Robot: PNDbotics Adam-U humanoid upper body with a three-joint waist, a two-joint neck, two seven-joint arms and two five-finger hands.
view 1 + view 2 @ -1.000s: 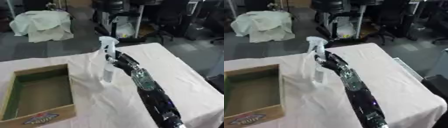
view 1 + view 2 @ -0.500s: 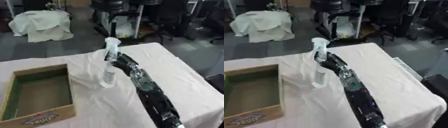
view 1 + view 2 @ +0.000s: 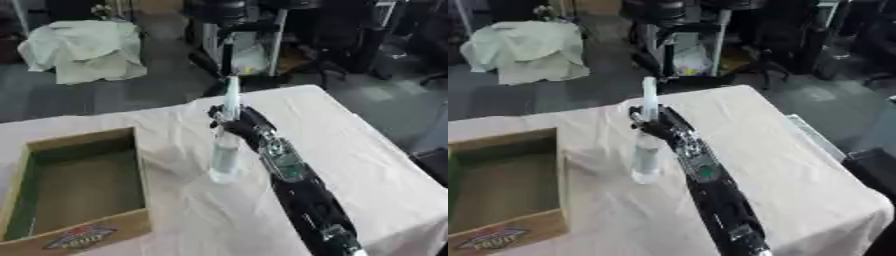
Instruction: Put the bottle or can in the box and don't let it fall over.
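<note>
One bottle (image 3: 225,152), upright and still standing on the bench (image 3: 367,150), sits in my right robot hand (image 3: 241,126), fingers curled round its neck, with the open box (image 3: 74,187) waiting to its left.

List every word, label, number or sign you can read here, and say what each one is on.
"FRUIT": a guess at the blue and red oval logo on the front wall of the cardboard box; the letters are blurred.
Spray bottle, held by the right hand: no label or text can be made out.
Nothing else readable.
</note>
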